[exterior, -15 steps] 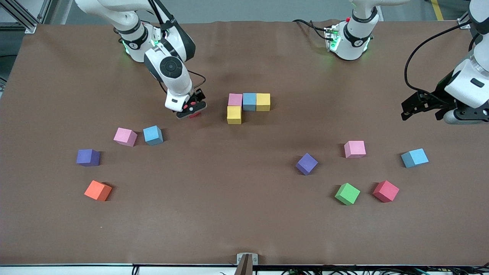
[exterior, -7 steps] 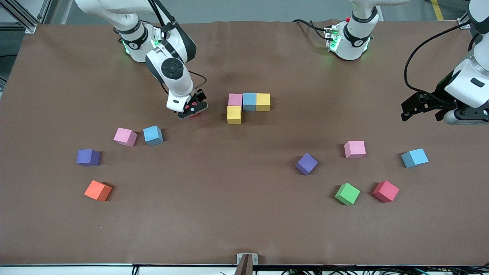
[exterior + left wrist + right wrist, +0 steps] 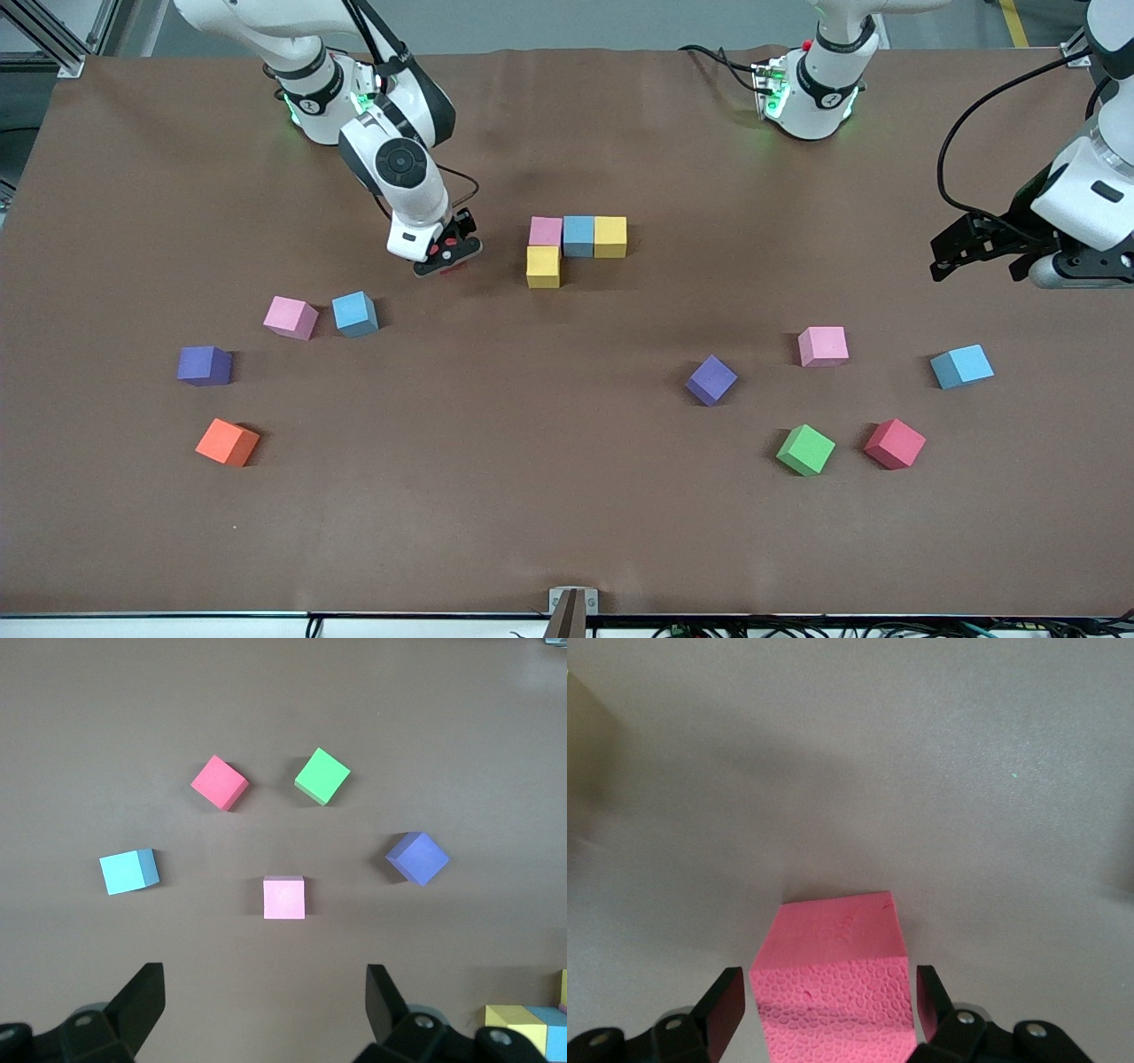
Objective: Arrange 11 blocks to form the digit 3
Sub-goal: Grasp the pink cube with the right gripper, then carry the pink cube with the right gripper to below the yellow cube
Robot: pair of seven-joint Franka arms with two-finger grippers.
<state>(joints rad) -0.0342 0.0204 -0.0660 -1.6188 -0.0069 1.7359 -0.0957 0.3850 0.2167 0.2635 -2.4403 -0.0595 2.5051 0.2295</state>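
blocks: small matte red cube [image 3: 833,979] sits between the right gripper's [image 3: 450,258] spread fingers [image 3: 726,1005], not yet pinched; left gripper [image 3: 266,1005] waits spread near the table edge.

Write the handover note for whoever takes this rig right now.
Right tool: down at the table beside the placed group, fingers either side of a red block, grip not confirmed.
Left tool: open, waiting above the loose blocks at its end of the table.
Done: four blocks joined, pink, blue, yellow in a row, yellow below pink.
Left: seven more blocks; nine loose blocks lie on the table.
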